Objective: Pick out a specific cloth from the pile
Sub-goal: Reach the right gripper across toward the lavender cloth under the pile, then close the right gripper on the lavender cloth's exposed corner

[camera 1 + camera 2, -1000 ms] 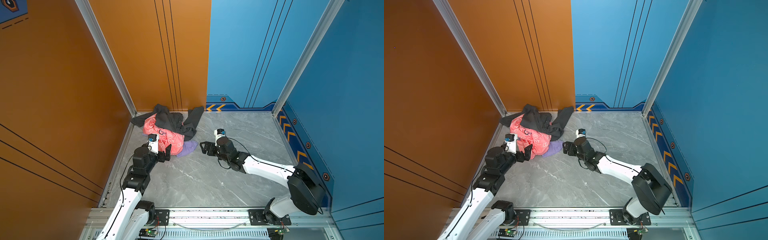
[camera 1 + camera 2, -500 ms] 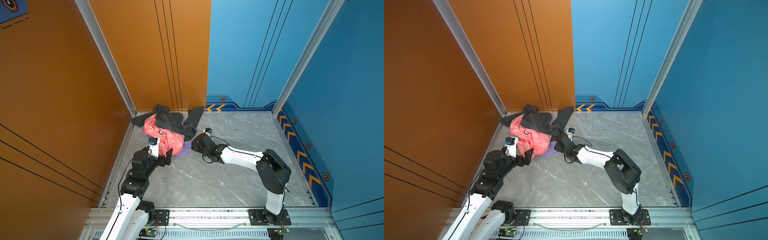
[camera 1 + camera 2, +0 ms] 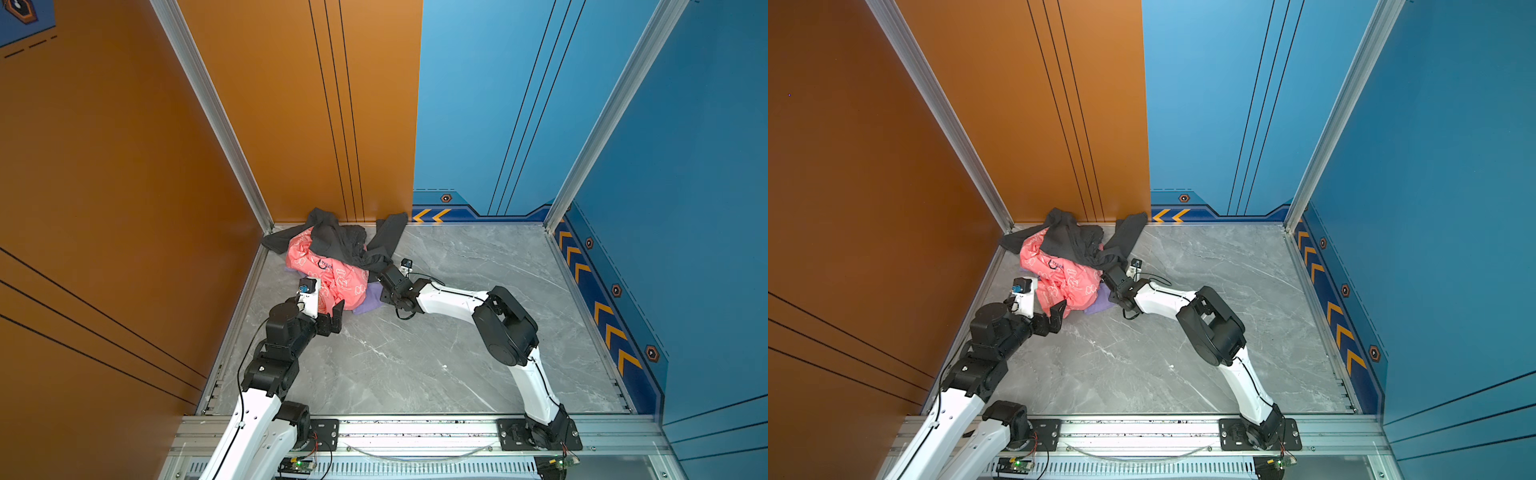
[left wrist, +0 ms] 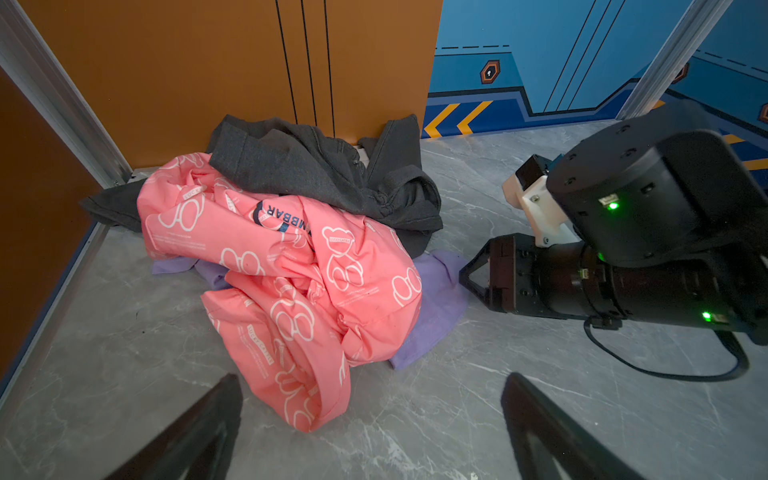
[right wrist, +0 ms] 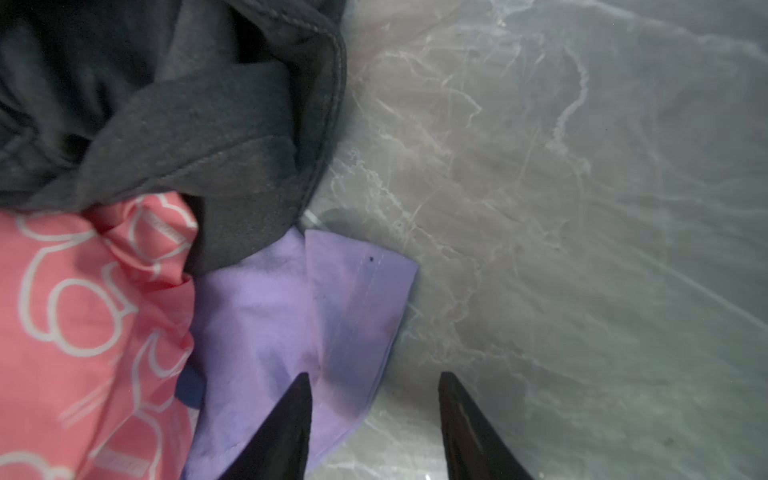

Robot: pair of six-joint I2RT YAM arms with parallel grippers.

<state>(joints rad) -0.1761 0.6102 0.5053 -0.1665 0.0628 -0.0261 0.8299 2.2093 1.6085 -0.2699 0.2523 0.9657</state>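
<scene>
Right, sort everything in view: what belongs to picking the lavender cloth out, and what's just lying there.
Job:
- plain light purple thin fabric cloth, mostly buried
- mixed heap of soft garments covering it

Lying about:
- coral-pink cloth with white bear outlines
- dark grey soft garment
- grey marble-look tabletop

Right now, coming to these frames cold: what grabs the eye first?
The coral-pink cloth with white bear outlines dominates a pile in the corner by the orange wall, a dark grey garment draped over it. A lavender cloth pokes out from under, and the right gripper sits at that edge, jaws apart; the left gripper hangs open in front of the pile.
</scene>
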